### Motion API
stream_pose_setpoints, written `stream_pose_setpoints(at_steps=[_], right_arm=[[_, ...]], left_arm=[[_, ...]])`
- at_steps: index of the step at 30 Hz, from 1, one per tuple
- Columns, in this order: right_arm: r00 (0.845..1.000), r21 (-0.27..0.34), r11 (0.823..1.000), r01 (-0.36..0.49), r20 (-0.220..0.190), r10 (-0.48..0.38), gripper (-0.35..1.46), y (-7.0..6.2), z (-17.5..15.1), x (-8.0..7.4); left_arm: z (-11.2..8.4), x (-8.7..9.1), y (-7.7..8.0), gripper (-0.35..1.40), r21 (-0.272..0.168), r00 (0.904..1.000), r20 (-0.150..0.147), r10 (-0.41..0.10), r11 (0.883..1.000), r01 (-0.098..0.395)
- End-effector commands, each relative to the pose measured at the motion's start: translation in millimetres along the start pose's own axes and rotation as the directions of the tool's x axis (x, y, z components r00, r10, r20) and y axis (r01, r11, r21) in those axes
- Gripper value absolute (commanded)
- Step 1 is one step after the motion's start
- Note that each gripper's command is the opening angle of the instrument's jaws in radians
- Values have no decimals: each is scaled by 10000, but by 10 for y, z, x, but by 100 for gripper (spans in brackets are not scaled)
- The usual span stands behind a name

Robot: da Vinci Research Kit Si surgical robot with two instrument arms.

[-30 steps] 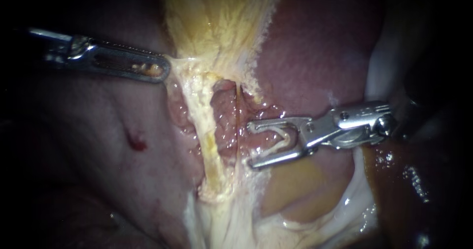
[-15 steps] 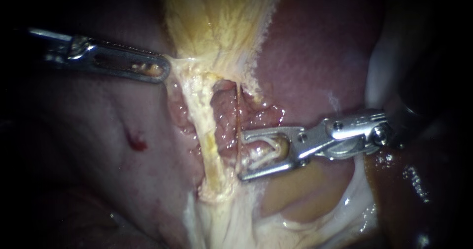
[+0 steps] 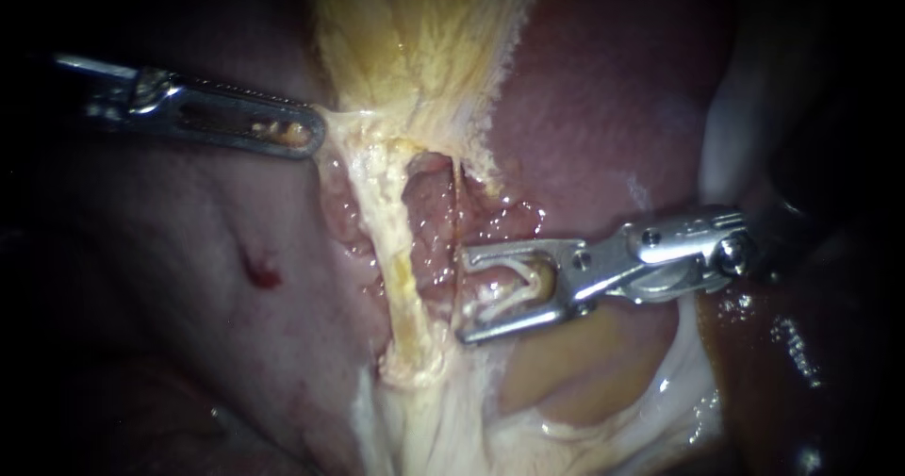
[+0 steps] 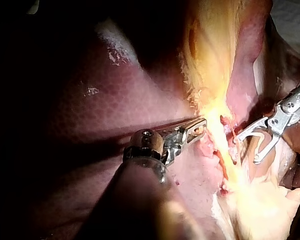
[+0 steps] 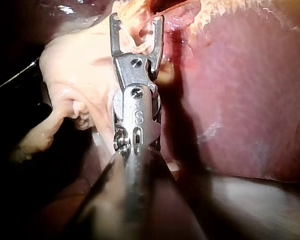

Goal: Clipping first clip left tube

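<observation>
The gallbladder hangs pale yellow at the top. From it a thick yellowish left tube and a thin right tube run down over red tissue. My left instrument is shut on the pale tissue at the gallbladder's lower left edge and holds it taut. It also shows in its own wrist view. My right instrument stands open, a white clip seated between its jaws. Its tips lie at the thin right tube, a little right of the left tube. The right wrist view shows the same open jaws against pale tissue.
The liver fills the upper right, and darker liver with a small red spot lies at the left. Pale fatty tissue spreads below the tubes. A brown wet mass sits under the right instrument's shaft.
My right instrument has moved left and slightly down toward the tubes, most of it in the first half second. The left instrument has held still.
</observation>
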Motion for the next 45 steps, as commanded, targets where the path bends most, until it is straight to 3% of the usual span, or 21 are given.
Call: stream_pose_setpoints(at_steps=[1, 8, 18, 33, 39, 45], right_arm=[[10000, -13, 10000, -8, -6, 8, 49, 2, -2, -2], [10000, 2, 10000, -20, -10, 20, 49, 6, -14, -7], [9999, 67, 9999, -95, -46, 96, 49, -9, -13, 16], [9999, 15, 9999, -102, -49, 102, 50, -13, 5, 25], [10000, -52, 10000, -74, -35, 74, 50, -10, 18, 22], [10000, 18, 10000, 91, 27, -91, 50, -6, 42, 7]], left_arm=[[0, 0, 0, -35, 5, 10000, -1, 0, 10000, 0], [-1, 0, 0, -35, 7, 10000, -1, 1, 10000, -1], [-1, 0, 0, -35, 7, 10000, -1, 1, 10000, -1], [-1, 0, 0, -35, 6, 10000, -1, 1, 10000, -1], [0, 0, -1, -35, 2, 10000, 1, -1, 10000, 1], [0, 0, -2, -35, -3, 10000, 4, -4, 10000, 4]])
